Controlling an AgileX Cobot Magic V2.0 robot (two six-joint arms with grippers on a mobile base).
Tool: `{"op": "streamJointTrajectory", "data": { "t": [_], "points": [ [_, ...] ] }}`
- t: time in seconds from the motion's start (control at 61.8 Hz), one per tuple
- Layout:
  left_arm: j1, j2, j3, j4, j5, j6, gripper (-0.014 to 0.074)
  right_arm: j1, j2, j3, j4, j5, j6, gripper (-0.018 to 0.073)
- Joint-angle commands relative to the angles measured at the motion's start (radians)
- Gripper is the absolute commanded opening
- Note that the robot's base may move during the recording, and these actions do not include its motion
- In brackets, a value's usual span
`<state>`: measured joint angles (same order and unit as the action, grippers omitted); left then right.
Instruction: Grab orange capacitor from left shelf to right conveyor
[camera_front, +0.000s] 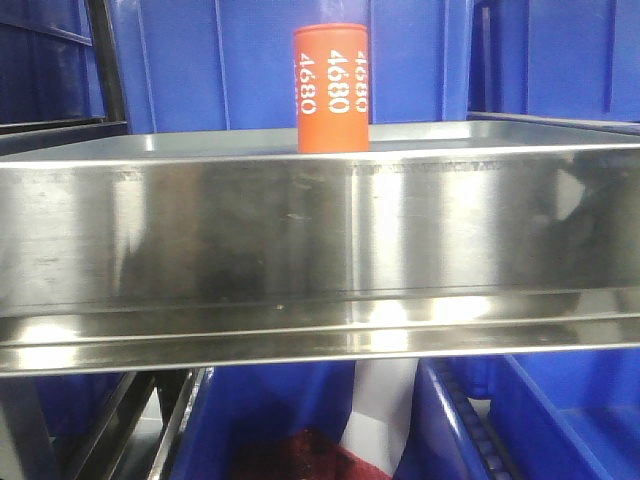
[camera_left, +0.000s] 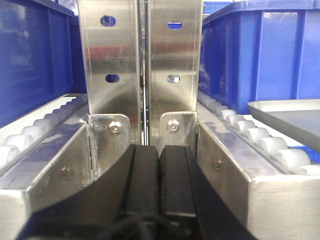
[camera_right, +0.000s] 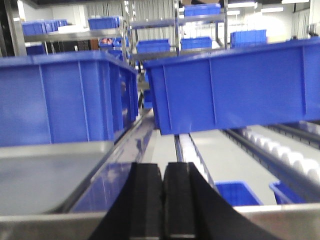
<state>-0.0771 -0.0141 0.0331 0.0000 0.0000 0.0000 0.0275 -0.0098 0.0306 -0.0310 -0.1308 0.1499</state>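
1. Left wrist view, foreground: the left pincer (camera_left: 160, 190) is sitting clenched, its black fingers (camera_left: 142, 190) pressing side by side and gripping nothing.
2. Beyond it, two steel uprights (camera_left: 112, 55) are rising between roller rails (camera_left: 250, 132). Blue bins (camera_left: 260, 50) are flanking them, and a silver tray (camera_left: 295, 112) is jutting in from the right.
3. Right wrist view, foreground: the right pincer (camera_right: 163, 200) is likewise sitting clenched on nothing.
4. Beyond it, a grey steel sheet (camera_right: 45, 175) is lying at left, and white rollers (camera_right: 280, 152) are running away at right.
5. Front view, foreground: the tall shiny lip of the left shelf (camera_front: 320, 230) is filling the picture.
6. Behind the lip, the orange capacitor (camera_front: 332, 88) is standing upright on the shelf near its middle, showing white "4680" print.
7. Farthest back, a blue wall of bins (camera_front: 180, 60) is closing the view.
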Motion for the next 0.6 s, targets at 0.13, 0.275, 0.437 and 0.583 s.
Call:
{"op": "streamJointTrajectory", "data": {
  "t": [0.13,0.275,0.437,0.583],
  "points": [
    [-0.002,0.01,-0.008,-0.005,-0.09,0.0,-0.0105,0.0,-0.017,-0.091,-0.024,-0.159,0.104,0.0052],
    [-0.002,0.01,-0.008,-0.005,-0.09,0.0,-0.0105,0.033,0.051,-0.332,-0.121,0.142,0.141,0.0052],
    [-0.002,0.01,-0.008,-0.005,-0.09,0.0,-0.0105,0.115,0.254,-0.585,-0.129,0.349,0.137,0.0052],
    [-0.002,0.01,-0.008,-0.005,-0.09,0.0,-0.0105,0.23,0.481,-0.749,-0.129,0.471,0.116,0.0052]
  ]
}}
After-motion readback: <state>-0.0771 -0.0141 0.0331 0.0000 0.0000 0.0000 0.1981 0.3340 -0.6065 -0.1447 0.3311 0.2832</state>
